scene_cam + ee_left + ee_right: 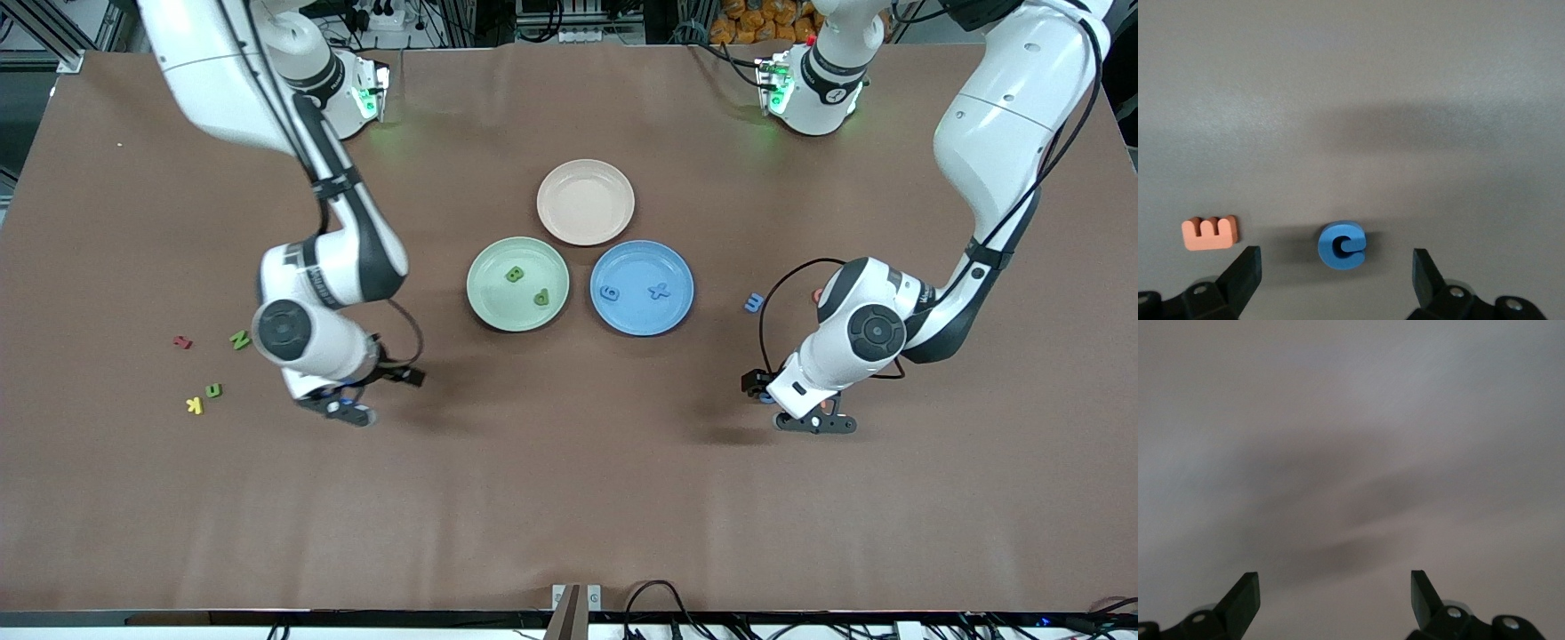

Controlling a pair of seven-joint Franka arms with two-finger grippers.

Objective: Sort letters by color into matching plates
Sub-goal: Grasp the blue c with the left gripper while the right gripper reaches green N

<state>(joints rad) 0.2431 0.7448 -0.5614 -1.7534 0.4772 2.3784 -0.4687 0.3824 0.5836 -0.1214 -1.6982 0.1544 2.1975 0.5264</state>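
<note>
Four letters sorted, several left on the table.
Two greens lie in the green plate [517,284], two blues in the blue plate [642,287]; left end effector [1337,270] spread over a blue C [1342,245], right end effector [1335,597] empty, released.

Left wrist view: two foam letters on brown table, gripper fingers spread wide

Blue letter C [1341,245] lies flat at lower centre of frame, between the two dark fingertips [1245,272] of the left gripper [1336,270], touching neither; orange letter E [1210,232] lies flat at lower left, apart from the C, just above one fingertip; soft shadow across mid-frame; table surface [1351,80] fills the rest
</note>
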